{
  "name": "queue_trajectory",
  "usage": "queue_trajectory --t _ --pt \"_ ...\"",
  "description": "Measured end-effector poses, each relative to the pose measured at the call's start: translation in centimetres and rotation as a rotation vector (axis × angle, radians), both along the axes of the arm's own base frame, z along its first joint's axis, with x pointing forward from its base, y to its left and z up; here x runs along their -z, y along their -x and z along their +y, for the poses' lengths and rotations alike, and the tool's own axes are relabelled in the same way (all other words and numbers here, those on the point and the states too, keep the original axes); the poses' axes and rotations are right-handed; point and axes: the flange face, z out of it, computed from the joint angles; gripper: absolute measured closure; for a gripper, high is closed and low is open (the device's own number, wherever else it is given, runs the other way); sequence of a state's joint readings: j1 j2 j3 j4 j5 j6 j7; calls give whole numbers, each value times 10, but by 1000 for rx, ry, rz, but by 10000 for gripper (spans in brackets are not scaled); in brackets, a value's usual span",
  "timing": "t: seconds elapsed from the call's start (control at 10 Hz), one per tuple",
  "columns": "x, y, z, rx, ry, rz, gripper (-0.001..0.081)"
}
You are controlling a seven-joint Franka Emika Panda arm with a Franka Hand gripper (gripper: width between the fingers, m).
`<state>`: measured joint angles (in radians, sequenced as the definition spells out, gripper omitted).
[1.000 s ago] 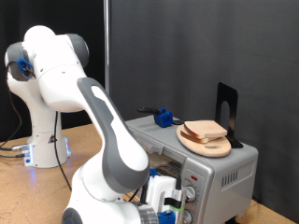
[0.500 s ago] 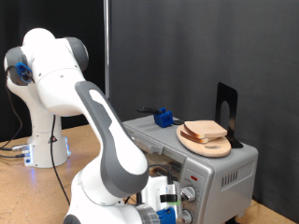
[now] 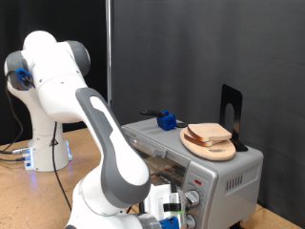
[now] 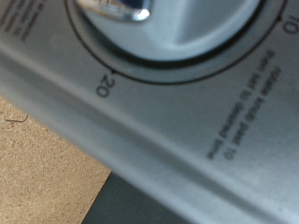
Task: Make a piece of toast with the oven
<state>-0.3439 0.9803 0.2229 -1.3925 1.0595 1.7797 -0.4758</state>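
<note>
The silver-grey oven (image 3: 229, 174) stands at the exterior view's lower right. My gripper (image 3: 172, 211) is pressed up against its knob panel (image 3: 193, 198), largely hidden by my own arm. The wrist view is filled by a round timer knob (image 4: 173, 23) and its dial, with the mark "20" (image 4: 104, 87) on the oven's grey face. No fingers show there. Behind the glass door a tan shape (image 3: 164, 172) shows; I cannot tell whether it is the piece of toast. Two bread slices lie stacked on a round wooden plate (image 3: 215, 150) on top of the oven.
A blue clip-like object (image 3: 168, 120) and a black upright stand (image 3: 231, 113) also sit on the oven's top. The robot's white base (image 3: 43, 153) stands at the exterior view's left on the brown table (image 3: 38, 196). A black curtain forms the background.
The hand has sunk a little toward the exterior view's bottom and to the left, and less of its white body shows. The bread and plate have not moved.
</note>
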Motion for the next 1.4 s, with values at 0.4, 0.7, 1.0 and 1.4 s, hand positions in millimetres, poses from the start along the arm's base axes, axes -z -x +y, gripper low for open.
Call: queue_trajectory --t 0.4,0.7,1.0,1.4 --pt "-8 3 3 -29 -44 7 457" --pt "-7 3 1 -12 -36 5 635" --pt "-6 3 1 -6 -49 -12 696" --pt "-2 6 1 -9 -85 -133 696"
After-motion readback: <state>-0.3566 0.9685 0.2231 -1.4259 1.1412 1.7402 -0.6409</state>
